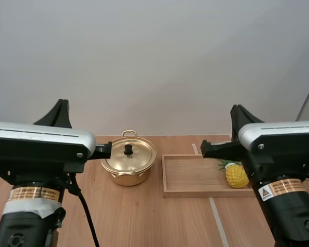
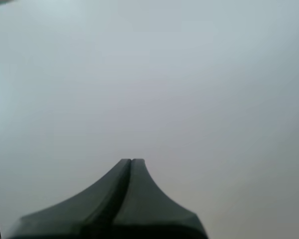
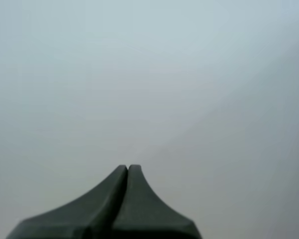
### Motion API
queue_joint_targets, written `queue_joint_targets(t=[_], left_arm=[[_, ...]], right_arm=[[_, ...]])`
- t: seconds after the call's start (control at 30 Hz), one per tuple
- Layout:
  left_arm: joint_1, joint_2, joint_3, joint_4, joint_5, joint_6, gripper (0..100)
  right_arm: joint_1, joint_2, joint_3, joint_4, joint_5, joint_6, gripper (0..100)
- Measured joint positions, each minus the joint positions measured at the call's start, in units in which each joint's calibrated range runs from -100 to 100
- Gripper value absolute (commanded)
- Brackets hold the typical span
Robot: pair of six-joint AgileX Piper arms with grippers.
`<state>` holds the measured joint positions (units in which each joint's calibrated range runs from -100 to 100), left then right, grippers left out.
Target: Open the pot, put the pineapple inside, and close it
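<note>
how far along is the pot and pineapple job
Nothing looks done: the lid sits on the pot, and the pineapple lies in the wooden tray. Nothing is in hand: the left gripper and right gripper are both shut and empty. Left: lifting the lid, loading the pineapple, closing up.

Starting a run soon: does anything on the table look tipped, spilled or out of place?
Nothing stands out. The pot stands upright with its lid seated, the pineapple sits in the tray, and nothing is spilled. The left claw and right claw are shut, empty.
</note>
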<state>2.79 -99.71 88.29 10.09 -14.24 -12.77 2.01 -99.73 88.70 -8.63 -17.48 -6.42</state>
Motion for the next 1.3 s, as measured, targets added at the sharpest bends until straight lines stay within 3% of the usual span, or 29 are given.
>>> queue_joint_targets(t=[0.4, 0.73, 0.97, 1.17, 1.3], left_arm=[[0.0, 1.36, -15.28, -1.26, 15.63, 0.0, 0], [0.0, 12.99, -31.99, -3.05, 29.56, 0.0, 0], [0.0, 22.59, -43.11, -6.88, 35.94, 0.24, 0], [0.0, 31.55, -52.51, -8.61, 44.46, 3.42, 0], [0.0, 36.32, -59.24, -13.46, 54.03, 7.2, 0]], right_arm=[[0.0, 0.18, -18.46, -2.16, 29.86, -0.77, 0], [0.0, 9.95, -30.06, -4.92, 38.4, -1.19, 0], [0.0, 17.32, -39.95, -11.13, 43.27, -1.19, 0], [0.0, 23.75, -49.31, -12.22, 48.37, 1.57, 0], [-0.59, 28.1, -53.73, -13.34, 52.86, 2.32, 0]])
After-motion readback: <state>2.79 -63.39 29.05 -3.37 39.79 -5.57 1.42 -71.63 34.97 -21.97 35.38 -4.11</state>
